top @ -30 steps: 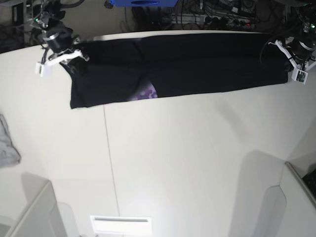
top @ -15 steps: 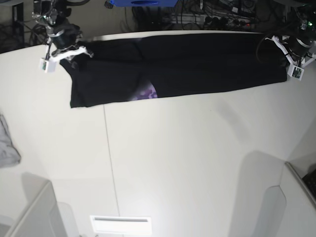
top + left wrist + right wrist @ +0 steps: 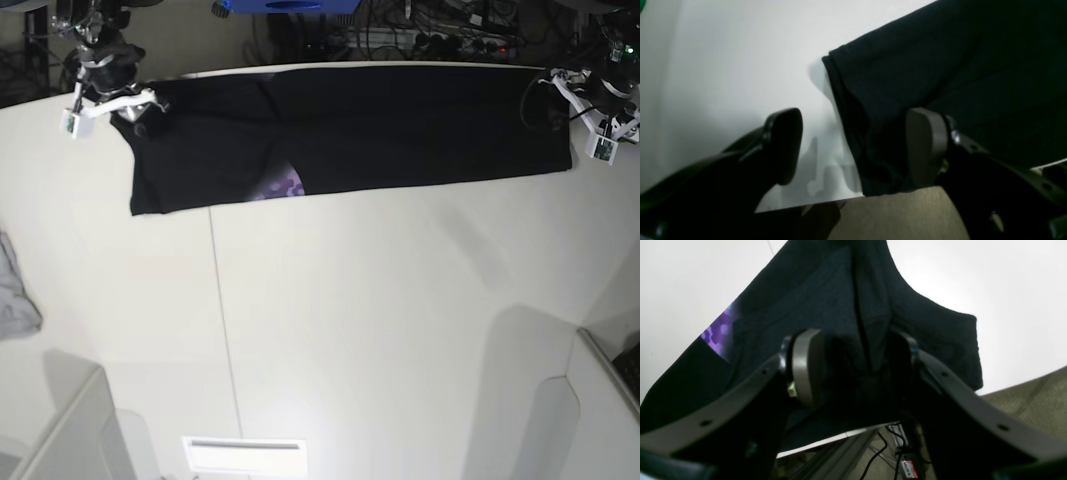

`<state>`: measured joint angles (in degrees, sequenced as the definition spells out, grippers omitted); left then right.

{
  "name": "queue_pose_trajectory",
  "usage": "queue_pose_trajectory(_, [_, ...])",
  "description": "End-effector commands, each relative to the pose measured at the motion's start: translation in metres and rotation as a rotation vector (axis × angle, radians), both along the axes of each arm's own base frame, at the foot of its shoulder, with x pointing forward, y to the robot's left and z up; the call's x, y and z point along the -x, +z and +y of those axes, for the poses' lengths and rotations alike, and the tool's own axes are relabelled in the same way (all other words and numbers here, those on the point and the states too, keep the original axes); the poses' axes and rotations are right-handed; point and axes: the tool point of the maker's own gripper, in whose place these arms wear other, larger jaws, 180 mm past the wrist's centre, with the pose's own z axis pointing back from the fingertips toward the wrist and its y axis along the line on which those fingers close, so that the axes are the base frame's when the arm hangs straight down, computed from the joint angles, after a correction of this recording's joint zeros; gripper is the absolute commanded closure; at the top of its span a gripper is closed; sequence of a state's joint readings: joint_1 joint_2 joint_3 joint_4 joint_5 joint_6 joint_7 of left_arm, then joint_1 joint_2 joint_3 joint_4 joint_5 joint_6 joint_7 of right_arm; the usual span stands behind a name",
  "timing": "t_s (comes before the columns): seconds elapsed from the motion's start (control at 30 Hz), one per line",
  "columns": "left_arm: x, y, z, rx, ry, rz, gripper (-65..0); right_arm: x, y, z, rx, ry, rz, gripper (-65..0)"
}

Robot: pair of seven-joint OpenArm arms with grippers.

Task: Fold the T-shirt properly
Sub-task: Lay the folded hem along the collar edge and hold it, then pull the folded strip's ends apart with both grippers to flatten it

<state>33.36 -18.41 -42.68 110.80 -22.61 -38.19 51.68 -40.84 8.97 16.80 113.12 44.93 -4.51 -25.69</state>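
both pincers spread over T-shirt [image 3: 400, 125] ends

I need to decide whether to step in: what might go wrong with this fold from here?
The T-shirt lies along the table's far edge, so it might slide off. The purple print peeks from the near hem, hinting at an uneven fold. The open right gripper straddles a ridge of cloth and might snag it.

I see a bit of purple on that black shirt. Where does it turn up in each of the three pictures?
Base view: the purple print patch peeks out at the near edge of the T-shirt, left of middle.
Right wrist view: the patch sits at the cloth's left edge, left of the gripper.
Left wrist view: not in it; only plain black cloth.
Shared landmark: the white table under the T-shirt.
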Motion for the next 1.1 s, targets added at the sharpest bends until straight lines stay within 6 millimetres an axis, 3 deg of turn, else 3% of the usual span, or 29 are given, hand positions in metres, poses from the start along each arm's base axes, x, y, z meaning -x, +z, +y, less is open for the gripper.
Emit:
queue_pose_trajectory(0.0, [-0.005, 0.01, 0.002, -0.014, -0.016, -0.029, -46.2, -0.007, 0.011, -0.002, 0.015, 0.01, -0.048, -30.5])
queue_pose_trajectory(0.03, [-0.005, 0.009, 0.001, -0.012, -0.018, -0.029, -45.4, -0.011, 0.014, -0.003, 0.02, 0.016, -0.062, -30.5])
queue_pose_trajectory(0.1, [-0.004, 0.007, -0.003, 0.004, -0.009, -0.032, -35.1, -0.023, 0.024, 0.002, 0.02, 0.049, -0.117, -27.9])
queue_pose_trajectory(0.2, [-0.002, 0.0, -0.012, 0.042, 0.015, -0.04, -0.7, -0.043, 0.038, 0.018, 0.007, 0.151, -0.206, -10.5])
queue_pose_trajectory(0.23, [-0.006, -0.001, -0.013, 0.049, 0.022, -0.052, 0.0, -0.047, 0.039, 0.022, 0.001, 0.178, -0.214, -0.8])
queue_pose_trajectory(0.27, [-0.007, -0.003, -0.014, 0.061, 0.043, -0.059, 0.0, -0.05, 0.035, 0.022, -0.007, 0.176, -0.197, 0.0])
queue_pose_trajectory(0.33, [-0.004, -0.013, -0.018, 0.084, 0.061, -0.042, 0.0, -0.054, 0.025, 0.018, -0.018, 0.155, -0.158, 0.0])
queue_pose_trajectory(0.67, [-0.002, -0.06, 0.002, 0.086, 0.163, 0.028, 0.0, -0.053, -0.041, -0.004, -0.063, 0.067, 0.002, 0.0])
queue_pose_trajectory(0.87, [-0.009, -0.084, 0.011, 0.1, 0.208, 0.063, 0.0, -0.066, -0.056, -0.016, -0.066, 0.043, 0.023, 0.0])
queue_pose_trajectory(1.07, [-0.041, -0.079, 0.006, 0.123, 0.2, 0.012, 0.0, -0.087, -0.059, -0.019, -0.08, 0.023, 0.01, 0.0])
